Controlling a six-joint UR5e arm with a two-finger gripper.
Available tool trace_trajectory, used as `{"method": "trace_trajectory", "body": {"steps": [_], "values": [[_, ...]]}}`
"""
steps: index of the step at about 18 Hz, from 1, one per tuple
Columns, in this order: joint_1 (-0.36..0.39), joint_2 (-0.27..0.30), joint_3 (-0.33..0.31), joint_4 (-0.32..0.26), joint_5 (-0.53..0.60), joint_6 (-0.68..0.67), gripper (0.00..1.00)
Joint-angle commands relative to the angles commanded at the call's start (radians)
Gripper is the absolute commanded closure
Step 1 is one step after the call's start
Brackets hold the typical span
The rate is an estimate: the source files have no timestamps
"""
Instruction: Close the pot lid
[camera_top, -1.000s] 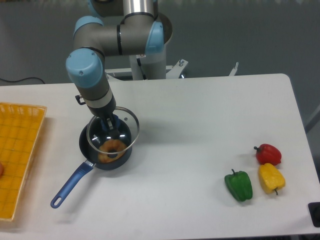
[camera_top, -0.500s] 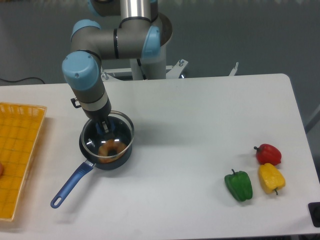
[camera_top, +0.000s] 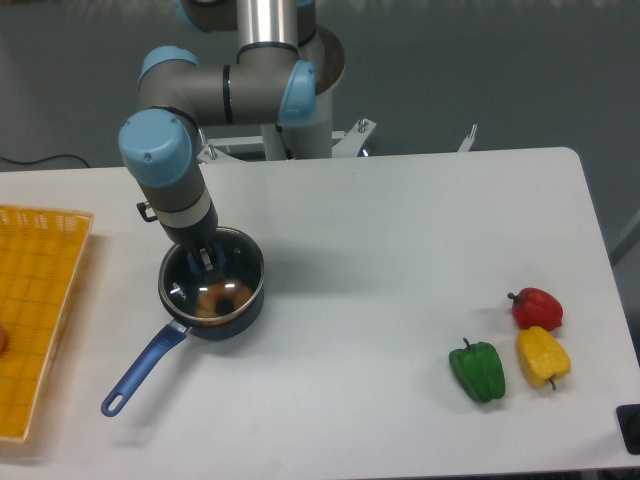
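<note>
While the pincer (camera_top: 205, 259) grips it, the lid (camera_top: 211, 276) sits directly beneath — atop the pot (camera_top: 212, 305).

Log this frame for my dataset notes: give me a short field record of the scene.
pot: near the table's left side, blue handle toward the front-left
lid: over the pot, roughly level with its rim
gripper: at the lid, jaws around its knob
pot contents: doughnut-like ring
peppers: red, yellow, green, front right
basket: yellow, left edge
</note>
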Motion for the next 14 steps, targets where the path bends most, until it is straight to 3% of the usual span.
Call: {"method": "trace_trajectory", "body": {"steps": [14], "values": [[-0.011, -0.011, 0.0, 0.002, 0.002, -0.014, 0.54]]}}
